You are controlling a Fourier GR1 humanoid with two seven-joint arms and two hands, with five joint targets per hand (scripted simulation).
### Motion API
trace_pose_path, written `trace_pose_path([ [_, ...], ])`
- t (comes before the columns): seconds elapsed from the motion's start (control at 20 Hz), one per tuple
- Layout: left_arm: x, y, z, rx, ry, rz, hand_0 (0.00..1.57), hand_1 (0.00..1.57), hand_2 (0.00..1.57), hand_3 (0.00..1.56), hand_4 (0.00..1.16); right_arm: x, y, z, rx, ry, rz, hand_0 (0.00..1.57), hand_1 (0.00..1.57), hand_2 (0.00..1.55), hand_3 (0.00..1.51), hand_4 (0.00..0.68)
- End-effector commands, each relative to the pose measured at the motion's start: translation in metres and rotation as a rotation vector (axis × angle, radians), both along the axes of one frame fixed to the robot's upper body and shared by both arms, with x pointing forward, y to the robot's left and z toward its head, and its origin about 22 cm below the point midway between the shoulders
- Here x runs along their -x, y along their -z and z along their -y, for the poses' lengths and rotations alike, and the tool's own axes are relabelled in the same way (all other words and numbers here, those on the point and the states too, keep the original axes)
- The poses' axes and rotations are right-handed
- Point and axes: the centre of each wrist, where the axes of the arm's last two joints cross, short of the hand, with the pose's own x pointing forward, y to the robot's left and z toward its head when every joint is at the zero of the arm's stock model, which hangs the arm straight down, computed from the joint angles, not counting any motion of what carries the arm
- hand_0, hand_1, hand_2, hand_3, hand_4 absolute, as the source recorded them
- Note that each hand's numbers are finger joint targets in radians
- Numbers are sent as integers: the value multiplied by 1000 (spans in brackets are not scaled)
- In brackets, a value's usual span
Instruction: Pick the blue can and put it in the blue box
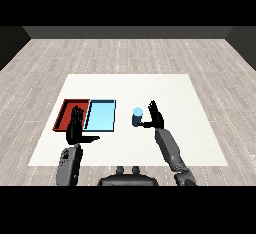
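The blue can (pixel 137 116) stands upright on the white table, right of the light blue tray (pixel 100 115). My right hand (pixel 155 116) is just right of the can, fingers straight and spread upward, thumb reaching toward the can's lower side; I cannot tell if it touches. The hand is open and holds nothing. My left hand (pixel 76 126) hovers over the near edge of the red tray (pixel 66 112), fingers straight, thumb pointing right, open and empty.
The red tray lies directly left of the light blue tray, their sides touching. The white table (pixel 170 93) sits on a grey wooden floor, with bare surface right of and behind the can.
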Motion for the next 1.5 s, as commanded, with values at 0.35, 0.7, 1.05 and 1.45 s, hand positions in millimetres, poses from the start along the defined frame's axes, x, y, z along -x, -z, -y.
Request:
trace_pose_path([
  [0.35, 8, -1, 5, 8, 1, -4, 0, 0, 0, 0, 0, -9, 11, -16, -24, -31, -13, 0, 0, 0, 0, 0],
  [0.7, 4, -7, -1, -11, 2, 11, 0, 0, 0, 0, 0, -12, 8, -20, -12, -26, -10, 0, 0, 0, 0, 0],
  [1.05, 7, -10, 2, -22, -21, -11, 0, 0, 0, 0, 0, -32, 4, -26, -35, -58, -23, 0, 0, 0, 0, 0],
  [1.45, -4, -12, -4, -3, -9, 36, 0, 0, 0, 0, 0, -17, 20, -40, -19, -68, -34, 0, 0, 0, 0, 0],
])
